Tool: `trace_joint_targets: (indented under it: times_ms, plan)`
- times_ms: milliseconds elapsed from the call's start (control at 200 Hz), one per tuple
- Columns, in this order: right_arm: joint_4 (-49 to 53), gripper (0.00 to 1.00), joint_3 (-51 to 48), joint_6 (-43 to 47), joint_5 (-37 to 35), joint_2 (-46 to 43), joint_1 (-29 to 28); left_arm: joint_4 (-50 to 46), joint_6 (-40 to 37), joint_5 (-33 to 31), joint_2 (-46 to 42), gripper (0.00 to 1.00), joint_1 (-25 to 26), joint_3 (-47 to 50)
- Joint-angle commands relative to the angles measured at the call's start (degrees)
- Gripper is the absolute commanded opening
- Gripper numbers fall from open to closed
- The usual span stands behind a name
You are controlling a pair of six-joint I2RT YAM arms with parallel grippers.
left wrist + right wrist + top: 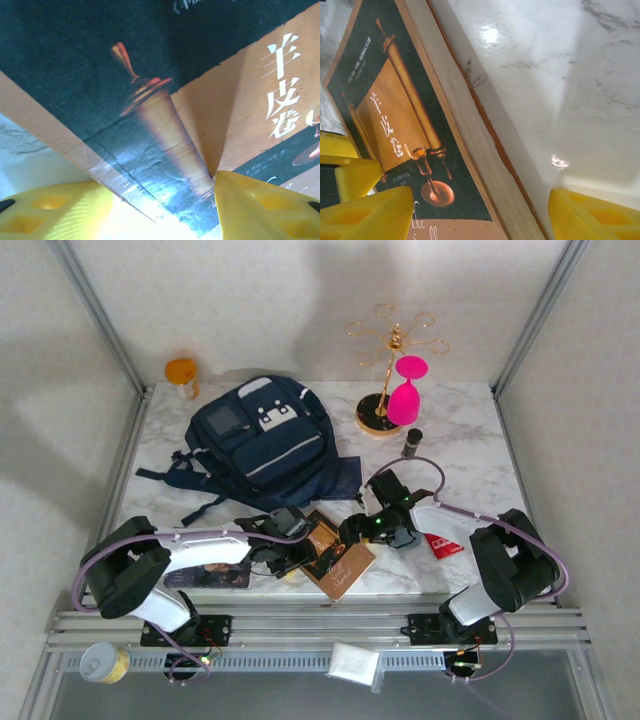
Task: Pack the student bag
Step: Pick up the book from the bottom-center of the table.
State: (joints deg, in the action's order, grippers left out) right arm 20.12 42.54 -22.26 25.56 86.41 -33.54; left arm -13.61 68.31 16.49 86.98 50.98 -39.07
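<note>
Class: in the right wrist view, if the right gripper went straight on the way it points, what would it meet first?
Most likely the book: its page edge lies between the open fingers of the right gripper, with the marble table beside it. Depth is unclear.

Bright overhead light glares off the marble table [560,75]; left-wrist close-up blurs.

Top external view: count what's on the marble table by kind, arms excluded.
Bags: 1 (the student bag)
Books: 2 (brown book, dark book)
Jars and bottles: 2 (orange-lidded jar, small dark bottle)
Glasses: 1 (pink wine glass)
Racks: 1 (gold rack)
Packets: 1 (red packet)
Total: 8
</note>
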Motion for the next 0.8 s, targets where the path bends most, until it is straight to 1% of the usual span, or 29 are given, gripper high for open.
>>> trace_joint_targets:
  times_ms: [0,155,451,581,701,796]
  plan:
    - [1.91,0.72,0.61,-0.83,-1.92,-0.67,0.73,44.31,0.87,-7.61,6.6,0.57,1.68,0.91]
    - [2.56,0.71,0.79,-0.57,-1.86,-1.06,1.33,45.07,3.02,-9.74,4.83,0.58,2.79,2.11]
    - [0.03,0.7,-0.05,0.09,4.03,0.11,1.37,48.39,6.74,-10.93,4.55,0.58,4.33,2.37]
    - [-0.1,0.7,0.19,0.35,4.3,0.79,1.37,44.97,7.26,-13.36,3.36,0.58,5.35,1.54]
    - [0.17,0.67,-0.12,0.4,5.15,0.24,1.37,46.64,8.24,-14.62,2.76,0.58,5.71,2.79]
    - [0.22,0.64,-0.75,0.29,5.93,-1.25,1.37,47.81,8.64,-14.14,3.54,0.57,5.71,2.83]
